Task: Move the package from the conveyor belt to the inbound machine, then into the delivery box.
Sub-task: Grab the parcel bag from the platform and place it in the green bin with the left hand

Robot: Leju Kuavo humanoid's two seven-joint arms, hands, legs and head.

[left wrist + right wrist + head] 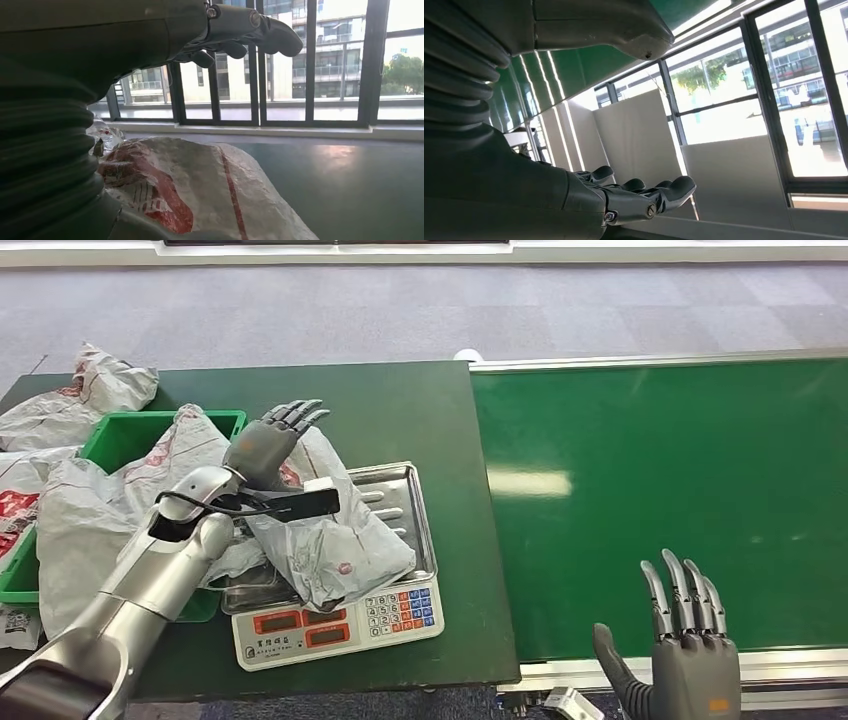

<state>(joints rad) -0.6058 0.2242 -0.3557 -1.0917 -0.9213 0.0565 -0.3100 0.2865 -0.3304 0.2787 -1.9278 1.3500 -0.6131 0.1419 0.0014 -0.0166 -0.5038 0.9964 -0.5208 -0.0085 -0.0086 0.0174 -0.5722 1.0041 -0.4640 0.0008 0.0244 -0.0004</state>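
- Your robot's left hand (pixel 268 443) hovered in the head view over the grey package (pixel 330 540), fingers spread and straight, gripping nothing. That package lay crumpled on the steel tray of the weighing scale (pixel 340 625), on the dark green table (pixel 400 410).
- You had the right hand (pixel 682 655) raised at the near edge of the green conveyor belt (pixel 660 490), fingers apart and pointing upward, palm bare.
- You could see a green delivery box (pixel 125 435) beside the scale, with other grey bags (pixel 80 400) piled in and around it.
- From the left wrist view, you saw the left hand's fingers (pixel 250 30) stretched out above the package (pixel 200 190), apart from it; its red print and wrinkled film sat just beneath the wrist cover, with windows beyond.
- From the right wrist view, you saw the right hand (pixel 634 197) flat and extended, nothing in it, with the belt's green surface (pixel 574 65) alongside and white panels behind.
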